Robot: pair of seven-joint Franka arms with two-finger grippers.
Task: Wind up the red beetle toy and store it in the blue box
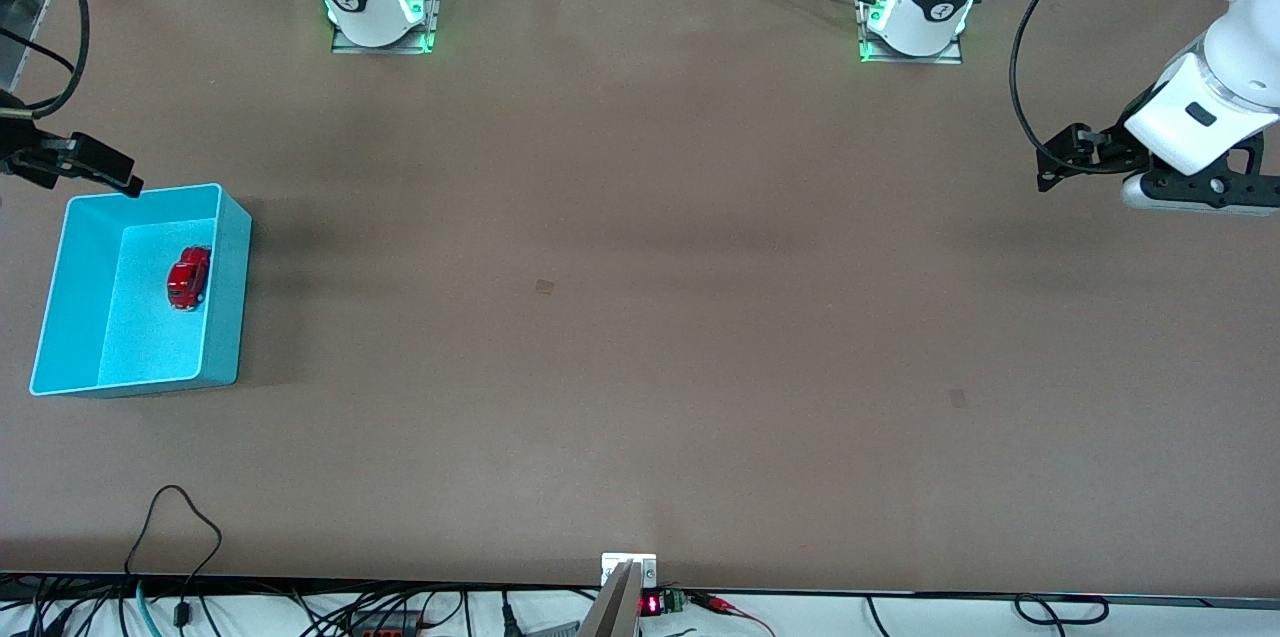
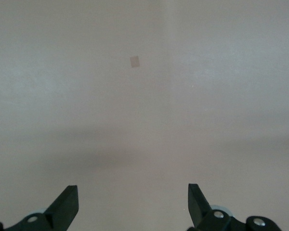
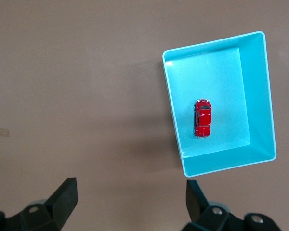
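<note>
The tiny glossy red beetle-shaped toy car (image 1: 188,278) sits on its wheels on the floor of the rectangular cyan-turquoise plastic box (image 1: 223,297), close to the wall facing the table's middle and clear of the corners; the box stands at the right arm's end of the brown table (image 1: 640,317). The right gripper (image 1: 95,172) hangs in the air by the box's corner nearest the robots' bases, its black fingers spread wide with nothing between them, and the right wrist view looks down into the box from above. The left gripper (image 2: 133,204) waits over bare table at the left arm's end, its fingers likewise spread and empty. Judged from this layout, the storing looks done, so the step in hand is a clean retreat: the right arm is already well above the thin rim and only has to move away, clear of the light box. Whether the car is wound cannot be told.
</note>
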